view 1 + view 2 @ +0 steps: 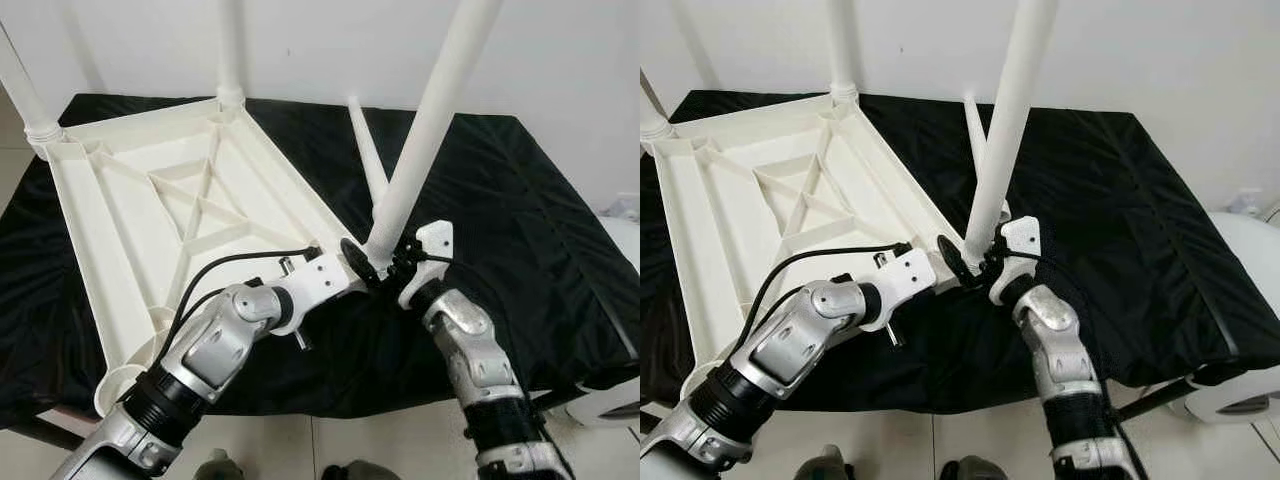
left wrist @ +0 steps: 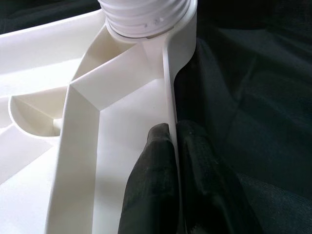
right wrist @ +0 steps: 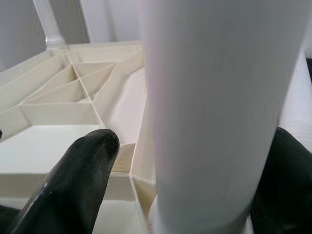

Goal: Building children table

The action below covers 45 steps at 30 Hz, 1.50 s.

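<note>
Both arms are reaching in from the near edge of the black-covered worktop (image 1: 520, 230). The left gripper (image 2: 173, 146) is clamping the thin side rim of the upturned white tabletop (image 1: 150, 210) at its near right corner, one black finger (image 2: 151, 185) sitting inside the rim, the other outside against the cloth, so it's pinching the wall between them. Just past those fingertips the ribbed threaded base of a leg (image 2: 146, 17) is sitting in the corner socket.

The right gripper (image 1: 385, 262) is meeting that same corner from the right side, its fingers spread around the bottom of the white leg (image 1: 430, 120); one finger (image 3: 73, 180) is showing to one side of the leg and the other at the far side, and the leg is standing between them, tilted a bit to the right as it rises. Can't tell how firm the contact is.

The tabletop is lying underside up across the left half of the worktop, cross ribs showing, its far left corner close to the worktop's left edge. Farther back, two more legs are standing up at the far corners: one at the far left (image 1: 25, 100), one at the far middle (image 1: 230, 60). A loose tapered leg (image 1: 368, 155) is lying on the cloth just behind the held leg, pointing toward the far edge.
</note>
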Tool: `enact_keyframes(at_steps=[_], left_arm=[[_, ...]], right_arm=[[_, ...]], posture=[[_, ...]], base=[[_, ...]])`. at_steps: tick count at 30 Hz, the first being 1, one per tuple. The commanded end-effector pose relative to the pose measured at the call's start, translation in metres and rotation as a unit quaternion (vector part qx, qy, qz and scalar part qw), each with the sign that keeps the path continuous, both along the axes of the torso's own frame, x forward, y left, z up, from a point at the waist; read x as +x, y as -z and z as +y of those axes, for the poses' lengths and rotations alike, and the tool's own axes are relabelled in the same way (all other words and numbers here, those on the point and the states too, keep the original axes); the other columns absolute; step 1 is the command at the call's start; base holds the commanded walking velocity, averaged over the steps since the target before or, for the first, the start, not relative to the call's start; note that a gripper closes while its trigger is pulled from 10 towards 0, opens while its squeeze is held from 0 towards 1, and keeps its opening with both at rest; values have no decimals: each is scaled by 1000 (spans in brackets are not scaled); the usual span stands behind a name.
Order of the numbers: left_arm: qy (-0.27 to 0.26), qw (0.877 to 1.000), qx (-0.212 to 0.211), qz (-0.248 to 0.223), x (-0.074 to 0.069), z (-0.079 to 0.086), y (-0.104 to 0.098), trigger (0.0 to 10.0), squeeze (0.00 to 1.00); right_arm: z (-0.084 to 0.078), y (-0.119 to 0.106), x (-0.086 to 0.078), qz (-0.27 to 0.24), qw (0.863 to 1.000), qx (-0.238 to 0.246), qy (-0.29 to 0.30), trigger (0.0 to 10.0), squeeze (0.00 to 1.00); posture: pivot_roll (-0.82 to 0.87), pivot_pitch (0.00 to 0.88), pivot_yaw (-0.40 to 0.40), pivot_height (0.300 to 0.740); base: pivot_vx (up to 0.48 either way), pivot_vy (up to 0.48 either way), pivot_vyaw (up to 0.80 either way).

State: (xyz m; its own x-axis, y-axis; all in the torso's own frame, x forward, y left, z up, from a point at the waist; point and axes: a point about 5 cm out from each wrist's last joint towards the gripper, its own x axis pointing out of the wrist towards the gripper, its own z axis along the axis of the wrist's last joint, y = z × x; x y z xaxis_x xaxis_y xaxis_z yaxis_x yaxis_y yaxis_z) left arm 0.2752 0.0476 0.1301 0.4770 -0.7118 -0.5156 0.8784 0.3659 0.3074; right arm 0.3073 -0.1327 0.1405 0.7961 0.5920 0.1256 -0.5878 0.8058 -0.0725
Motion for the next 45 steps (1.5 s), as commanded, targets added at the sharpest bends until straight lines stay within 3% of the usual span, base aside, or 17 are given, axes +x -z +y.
enact_keyframes(at_steps=[1, 6, 16, 17, 18, 19, 20, 31, 32, 33, 34, 45], left_arm=[[19, 1000, -5, -17, -2, -7, -7, 10000, 0], [19, 1000, -5, -20, -1, -7, -9, 10000, 0], [15, 1000, -3, -20, -1, -5, -10, 10000, 0], [14, 1000, -3, -20, -2, -4, -10, 10000, 0], [14, 1000, -3, -20, -2, -4, -10, 10000, 0], [14, 1000, -3, -20, -2, -4, -10, 10000, 0], [14, 1000, -3, -19, -2, -4, -10, 10000, 0], [15, 1000, -5, -18, -2, -6, -10, 10000, 0], [16, 1000, -5, -18, -2, -6, -10, 10000, 0], [16, 1000, -5, -18, -2, -6, -10, 10000, 0], [16, 1000, -5, -18, -2, -6, -10, 10000, 0], [17, 1000, -5, -16, -4, -7, -9, 10000, 0]], right_arm=[[0, 2, 1, 1, 1000, 2, -16, 10000, 0], [-5, 2, 19, 6, 997, -41, -65, 10000, 0], [-14, 5, 31, 22, 992, -77, -97, 10000, 0], [-14, 6, 32, 23, 992, -78, -99, 8118, 0], [-14, 6, 32, 23, 992, -78, -99, 8118, 0], [-15, 6, 32, 24, 991, -77, -104, 2157, 0], [-15, 7, 32, 24, 991, -77, -108, 0, 0], [-15, 13, 28, 28, 990, -54, -131, 0, 0], [-14, 14, 27, 30, 990, -51, -129, 2314, 0], [-14, 14, 27, 30, 990, -51, -129, 2314, 0], [-15, 14, 27, 31, 990, -47, -127, 10000, 0], [-10, 14, 20, 30, 994, -13, -108, 10000, 0]], posture=[[30, 0, -65, 740], [39, 0, -62, 740], [55, 0, -63, 740], [56, 1, -64, 740], [56, 1, -64, 740], [56, 2, -63, 740], [55, 2, -64, 740], [48, 2, -60, 740], [46, 1, -59, 740], [46, 1, -59, 740], [45, 1, -58, 740], [47, 3, -64, 740]], base=[[0, 0, 0], [0, 0, 0], [0, 0, 0], [0, 0, 0], [0, 0, 0], [0, 0, 0], [0, 0, 0], [0, 0, 0], [0, 0, 0], [0, 0, 0], [0, 0, 0], [0, 0, 0]])
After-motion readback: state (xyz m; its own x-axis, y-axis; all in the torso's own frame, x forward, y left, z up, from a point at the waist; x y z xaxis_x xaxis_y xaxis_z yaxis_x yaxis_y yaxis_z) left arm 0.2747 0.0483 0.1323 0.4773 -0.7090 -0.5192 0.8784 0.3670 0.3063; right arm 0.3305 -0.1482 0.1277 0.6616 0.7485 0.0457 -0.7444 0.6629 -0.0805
